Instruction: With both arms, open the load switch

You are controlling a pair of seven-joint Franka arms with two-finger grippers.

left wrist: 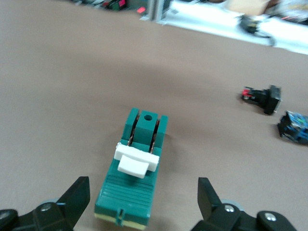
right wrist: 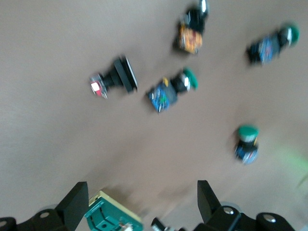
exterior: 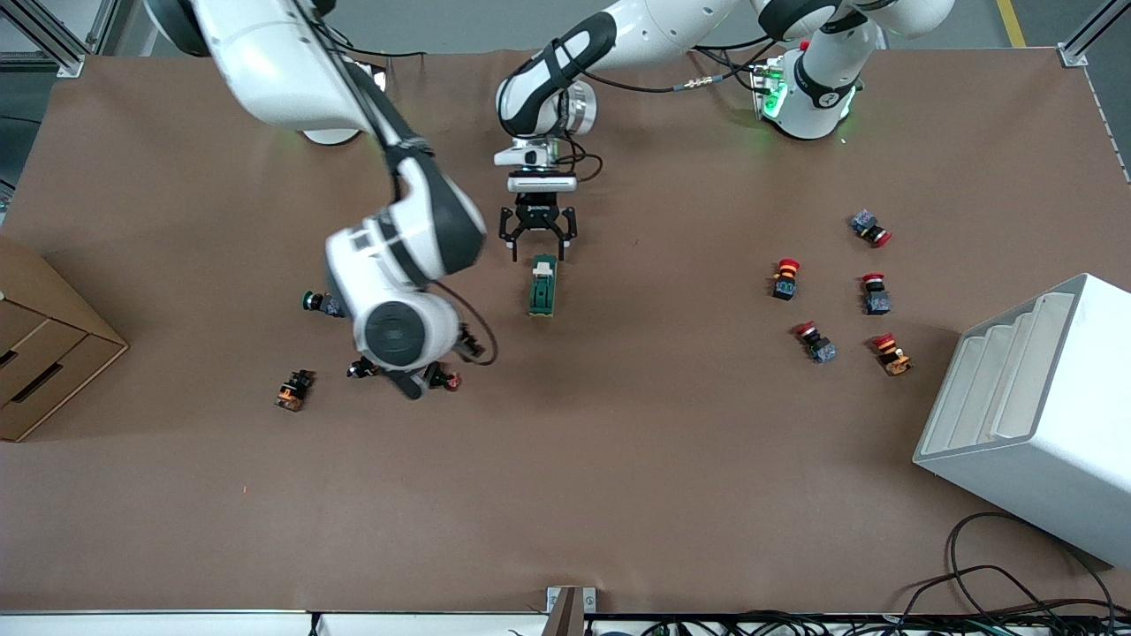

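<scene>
The load switch (exterior: 542,284) is a dark-green block with a white tab, lying flat mid-table. In the left wrist view the load switch (left wrist: 134,180) lies between and just ahead of the two black fingers, untouched. My left gripper (exterior: 537,237) hangs open over the switch's end toward the robots' bases; it is seen as left gripper (left wrist: 143,190). My right gripper (exterior: 422,382) is largely hidden under its own wrist, over the table toward the right arm's end from the switch. The right gripper (right wrist: 142,192) is open and holds nothing, with a corner of the load switch (right wrist: 108,217) by one finger.
Several green-capped push buttons (exterior: 322,303) lie around the right gripper, and an orange-bodied (exterior: 294,389) one without a green cap. Several red-capped push buttons (exterior: 785,278) lie toward the left arm's end. A white rack (exterior: 1034,415) and a cardboard box (exterior: 44,353) stand at the table's two ends.
</scene>
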